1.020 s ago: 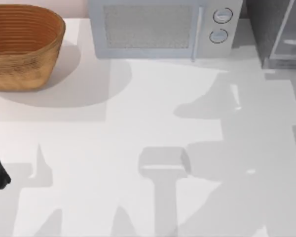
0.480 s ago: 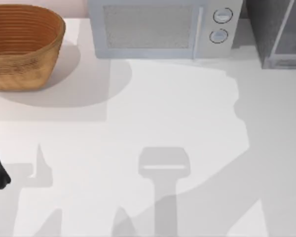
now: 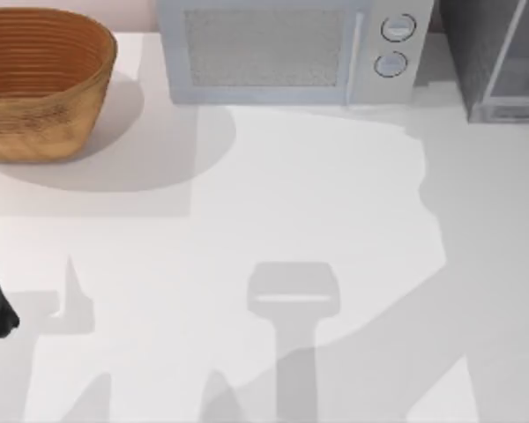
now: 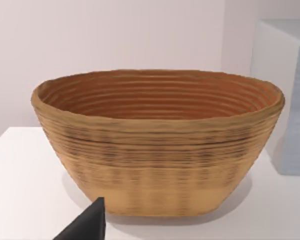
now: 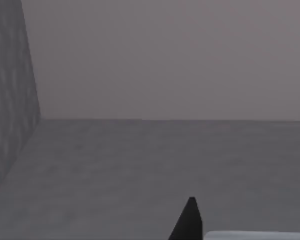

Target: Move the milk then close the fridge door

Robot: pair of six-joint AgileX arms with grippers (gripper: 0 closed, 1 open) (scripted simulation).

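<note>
The dark grey speckled fridge cabinet (image 3: 476, 53) sits at the table's far right corner with its pale grey door (image 3: 511, 53) swung open. That's the right arm's side, so it's nearer. Milk: can't spot it. Jaw state, either arm: can't tell.

The basket (image 3: 40, 84) looks woven — ribbed, rough, matt tan fibre. The counter (image 3: 273, 203) is smooth matt white. The microwave (image 3: 291, 53) looks like smooth pale plastic with a mesh window; the cabinet (image 3: 476, 53) is dark grey, speckled.
</note>
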